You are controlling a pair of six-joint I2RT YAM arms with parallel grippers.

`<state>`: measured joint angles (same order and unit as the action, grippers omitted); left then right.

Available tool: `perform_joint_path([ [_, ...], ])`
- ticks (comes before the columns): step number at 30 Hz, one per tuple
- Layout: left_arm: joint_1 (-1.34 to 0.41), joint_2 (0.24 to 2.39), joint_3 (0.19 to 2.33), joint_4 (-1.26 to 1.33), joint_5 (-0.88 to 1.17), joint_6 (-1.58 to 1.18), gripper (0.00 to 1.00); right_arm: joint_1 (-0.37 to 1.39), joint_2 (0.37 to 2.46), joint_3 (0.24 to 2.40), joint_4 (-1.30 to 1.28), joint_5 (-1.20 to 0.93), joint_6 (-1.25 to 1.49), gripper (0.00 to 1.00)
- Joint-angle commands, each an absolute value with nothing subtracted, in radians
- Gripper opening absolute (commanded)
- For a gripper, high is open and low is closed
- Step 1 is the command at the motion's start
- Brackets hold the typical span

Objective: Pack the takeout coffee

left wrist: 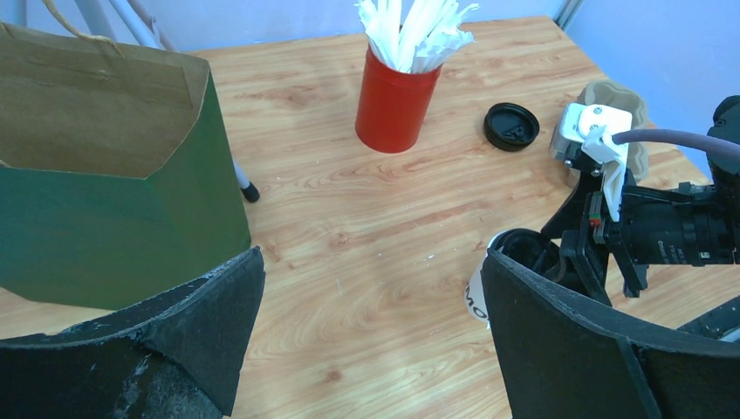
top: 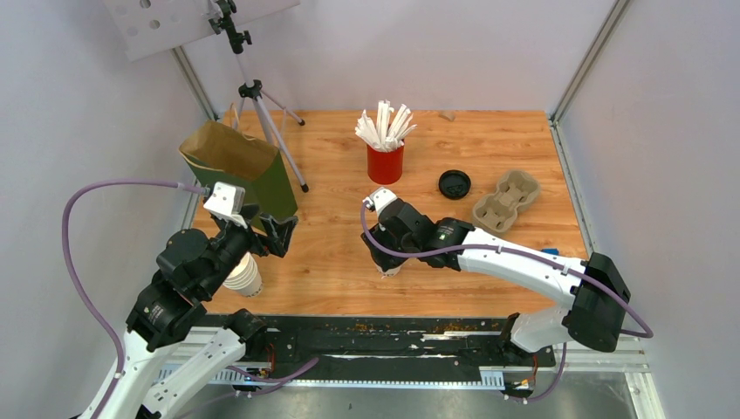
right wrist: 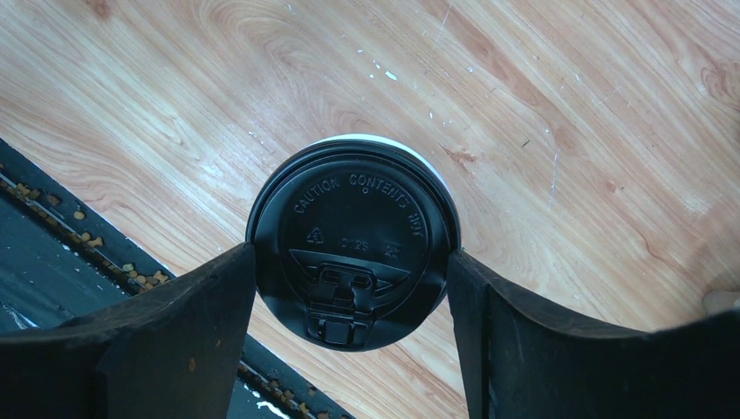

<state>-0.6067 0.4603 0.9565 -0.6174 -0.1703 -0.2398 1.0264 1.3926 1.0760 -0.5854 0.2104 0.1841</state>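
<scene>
On the far left, a plain pale wall [top: 78, 87] closes in the cell, with a tripod [top: 262, 113] standing at the back. The green paper bag [top: 277, 188] stands upright with its mouth open at the left edge of the wooden table [top: 332, 253]. The left hand [left wrist: 373, 262] hovers just beside it, fingers spread wide and gripping nothing. White paper cups [top: 244, 275] sit under that arm. At the middle back, a red cup [top: 385, 163] bristles with white sticks [top: 384, 125]. At the centre of the table, the right hand [right wrist: 351, 262] is clamped on the takeout coffee [right wrist: 353, 209], a finger pressing each side of its black lid. Further right lie a loose black lid [top: 454, 183] and a cardboard carrier [top: 506, 201]. A crumb-strewn black strip [top: 393, 336] lines the near edge.
</scene>
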Motion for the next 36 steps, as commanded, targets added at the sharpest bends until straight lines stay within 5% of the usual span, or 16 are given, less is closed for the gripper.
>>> perform_joint_path([
  [1,-0.604,0.452,0.974,-0.598,-0.166,-0.228,1.0,1.031,1.362,1.102,-0.561,0.216,0.197,0.72],
  [24,-0.604,0.528,1.008,-0.626,-0.101,-0.271,0.99,1.014,1.295,1.17,-0.621,0.151,0.202,0.9],
  [36,-0.604,0.874,1.046,-0.658,0.207,-0.405,0.79,0.732,1.177,0.993,-0.483,-0.189,0.231,0.61],
])
